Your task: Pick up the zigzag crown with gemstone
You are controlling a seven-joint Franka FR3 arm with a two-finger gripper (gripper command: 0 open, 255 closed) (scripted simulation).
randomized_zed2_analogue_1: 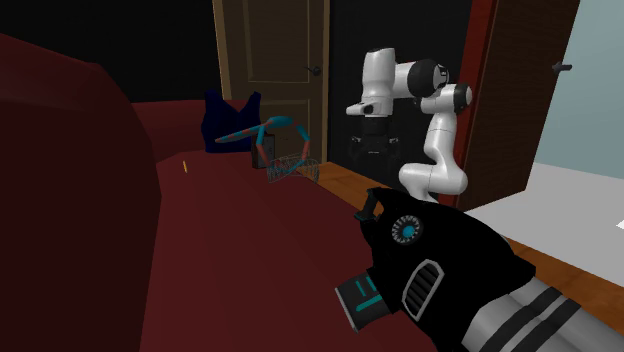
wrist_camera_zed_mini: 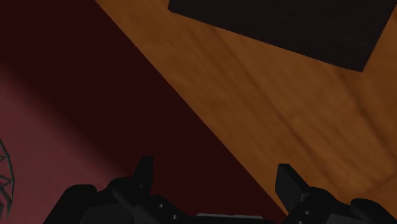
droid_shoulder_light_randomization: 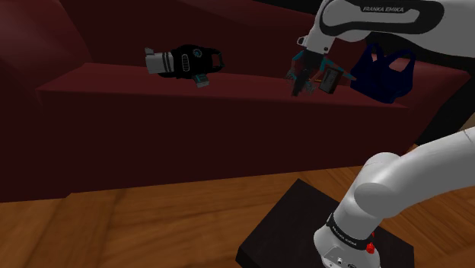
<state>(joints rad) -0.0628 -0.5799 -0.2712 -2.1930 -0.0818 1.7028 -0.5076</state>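
Observation:
The zigzag crown [droid_shoulder_light_randomization: 384,72] is a grey wire ring and lies on the dark red sofa seat [droid_shoulder_light_randomization: 228,87]; it is also in the second exterior view [randomized_zed2_analogue_1: 232,120]. My black gripper [wrist_camera_zed_mini: 216,168] is open, its fingers wide apart with nothing between them. It hangs pointing down over the sofa's front edge, above the wooden floor [wrist_camera_zed_mini: 273,108]. In the second exterior view the gripper [randomized_zed2_analogue_1: 368,150] sits to the right of the crown.
A teal and red object [randomized_zed2_analogue_1: 285,155] lies on the seat near the crown, also in the shoulder view [droid_shoulder_light_randomization: 316,76]. A black and white torch-like object [droid_shoulder_light_randomization: 183,61] rests further along the seat. The black stand [droid_shoulder_light_randomization: 304,228] is on the floor.

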